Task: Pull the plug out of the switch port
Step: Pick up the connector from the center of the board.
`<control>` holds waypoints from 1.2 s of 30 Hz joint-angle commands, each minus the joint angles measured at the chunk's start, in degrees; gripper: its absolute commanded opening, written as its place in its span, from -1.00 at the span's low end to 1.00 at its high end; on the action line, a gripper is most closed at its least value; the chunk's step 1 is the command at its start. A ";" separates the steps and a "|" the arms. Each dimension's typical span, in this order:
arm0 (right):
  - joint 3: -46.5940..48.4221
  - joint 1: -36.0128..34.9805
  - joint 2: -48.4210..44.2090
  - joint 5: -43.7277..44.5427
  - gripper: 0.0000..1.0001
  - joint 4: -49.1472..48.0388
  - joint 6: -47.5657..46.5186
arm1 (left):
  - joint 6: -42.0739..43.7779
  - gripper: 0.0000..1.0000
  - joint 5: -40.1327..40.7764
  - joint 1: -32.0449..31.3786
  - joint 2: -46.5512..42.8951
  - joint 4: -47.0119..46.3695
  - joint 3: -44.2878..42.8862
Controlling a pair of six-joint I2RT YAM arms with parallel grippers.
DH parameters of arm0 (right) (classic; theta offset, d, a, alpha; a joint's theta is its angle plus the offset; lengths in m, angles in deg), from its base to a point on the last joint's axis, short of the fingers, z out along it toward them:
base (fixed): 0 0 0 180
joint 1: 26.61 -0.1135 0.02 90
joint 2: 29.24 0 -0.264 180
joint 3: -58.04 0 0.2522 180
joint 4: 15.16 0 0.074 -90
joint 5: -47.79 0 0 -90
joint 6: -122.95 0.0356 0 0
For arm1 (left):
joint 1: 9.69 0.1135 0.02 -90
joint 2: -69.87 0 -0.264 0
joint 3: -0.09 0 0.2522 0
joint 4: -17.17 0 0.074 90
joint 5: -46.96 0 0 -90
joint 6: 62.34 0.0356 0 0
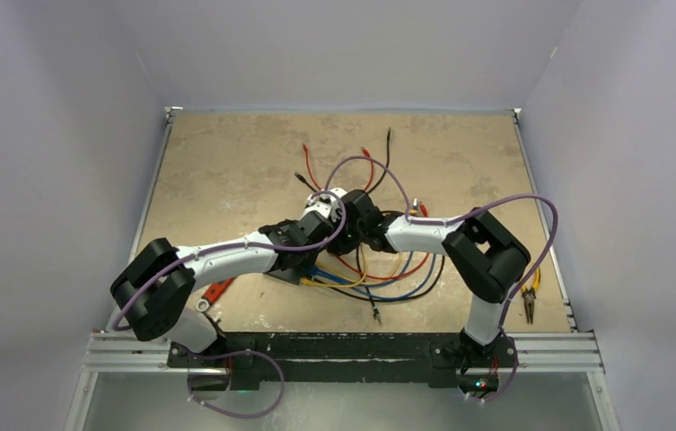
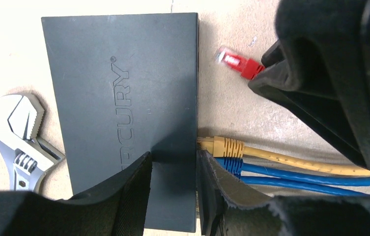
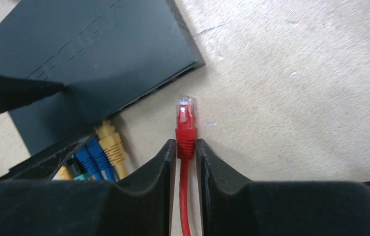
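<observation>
So the red plug (image 3: 185,120) was already clear of the switch (image 3: 89,54). It lay on the table (image 1: 226,162) just off the switch's port edge, near it but not touching. Its clear tip pointed back at that edge, and its long axis ran straight down the line of the right claw (image 3: 185,147). That claw looked clenched on the plug's red boot, one finger on each side, with the cable trailing back between them. The right arm had it by a mile.

The left claw (image 2: 174,160) was on the switch instead, with its jaws standing apart and not clamped on anything. One finger seemed to sit on the top face and the other hung just past the port edge. It looked more like pinning the box down than gripping it.

The yellow plug (image 2: 224,146) and blue plug (image 2: 229,164) sat in their sockets right beside that finger. My guess is that any coming move is a straight draw away from the port edge, along the plug's own axis.

What I couldn't make out:
- **Sockets:** they were hidden under the switch's lip, so there was no telling which one was empty.
- **Overhead view:** both wrists were bunched over mid-table and covered nearly the whole switch and the plug.
- **Wrench:** the wrench (image 2: 18,132) on the far side of the switch was cut off at the frame edge.
</observation>
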 commanded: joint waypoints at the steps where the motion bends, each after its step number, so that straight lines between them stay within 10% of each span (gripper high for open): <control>1: 0.48 -3.02 3.72 11.97 -0.55 6.97 -1.51 | -0.50 -0.27 -1.18 1.02 2.54 1.46 1.71; 7: 0.42 -3.96 2.90 14.15 -1.00 6.86 -1.32 | -0.50 -0.27 -1.15 0.97 2.16 1.44 1.62; 36: 5.69 9.42 -21.23 -7.24 -1.00 0.15 7.31 | -0.26 -0.26 -1.74 0.96 2.37 0.83 1.58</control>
